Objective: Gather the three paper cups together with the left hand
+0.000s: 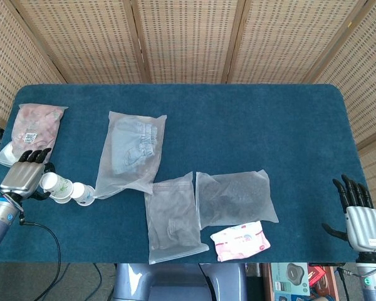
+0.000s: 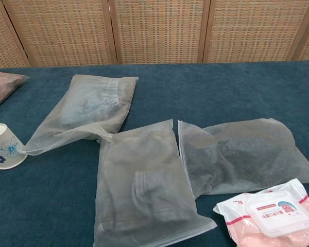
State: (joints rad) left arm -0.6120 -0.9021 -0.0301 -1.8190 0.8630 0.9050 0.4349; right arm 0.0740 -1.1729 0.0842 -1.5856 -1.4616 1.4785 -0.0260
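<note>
Three white paper cups with flower prints stand upside down in a close row near the table's left front: the left cup [image 1: 49, 182], the middle cup [image 1: 62, 189] and the right cup [image 1: 83, 193]. The chest view shows the right cup [image 2: 4, 146] at its left edge. My left hand [image 1: 24, 174] sits just left of the row with its fingers stretched out, its side touching or nearly touching the left cup, which is between its thumb and index finger. Off the table's right front corner, my right hand [image 1: 360, 214] is open and empty.
A clear bag with pale blue clothing [image 1: 130, 150] lies right beside the cups. A clear bag of grey fabric [image 1: 172, 216], a bag of dark fabric [image 1: 235, 199] and a pink wipes pack [image 1: 240, 240] lie at the front middle. A pink bag [image 1: 37, 124] is at the back left.
</note>
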